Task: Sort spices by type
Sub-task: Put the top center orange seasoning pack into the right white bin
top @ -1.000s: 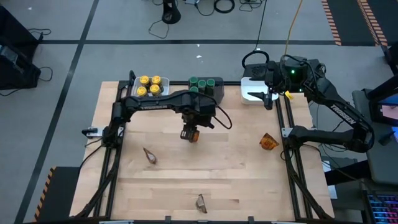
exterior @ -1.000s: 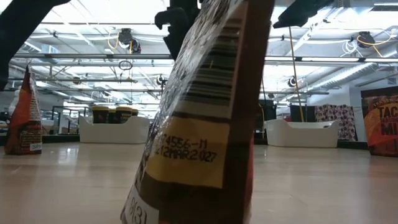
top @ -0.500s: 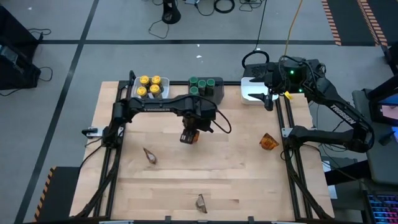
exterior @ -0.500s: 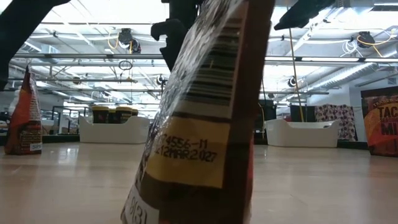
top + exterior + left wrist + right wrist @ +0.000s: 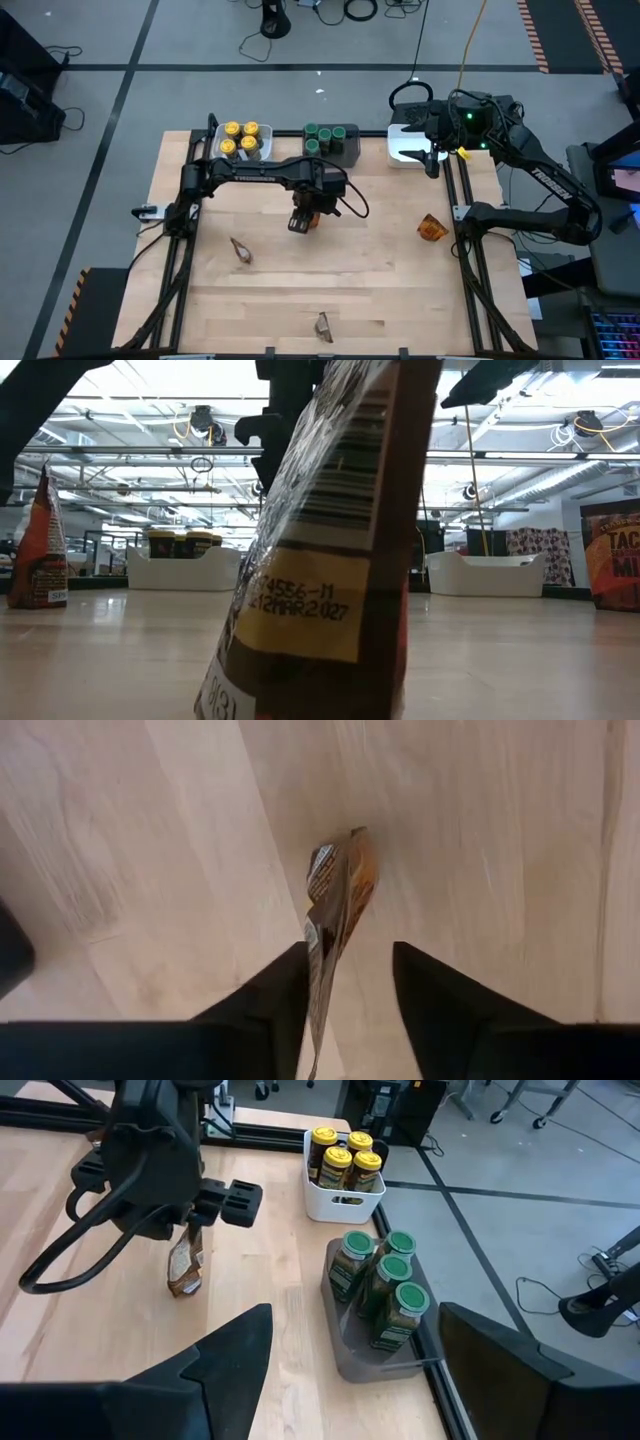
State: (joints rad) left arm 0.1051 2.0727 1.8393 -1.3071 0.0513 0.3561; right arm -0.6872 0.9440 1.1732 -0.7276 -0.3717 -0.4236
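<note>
Not yet gripped, packet upright, lengthwise vertical

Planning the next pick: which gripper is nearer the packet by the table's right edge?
Right gripper: it hovers just beyond the packet. Left gripper is mid-table.

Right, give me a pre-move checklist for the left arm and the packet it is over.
1. Packet between the left gripper fingers: ok, one finger touches it.
2. Jaws closed on packet: not yet, a gap shows on the other side.
3. Packet lifted off the table: not yet.
4. Right gripper out of the way, open above the white bin: ok.
5. Three more packets left loose on the table: not ok.
</note>
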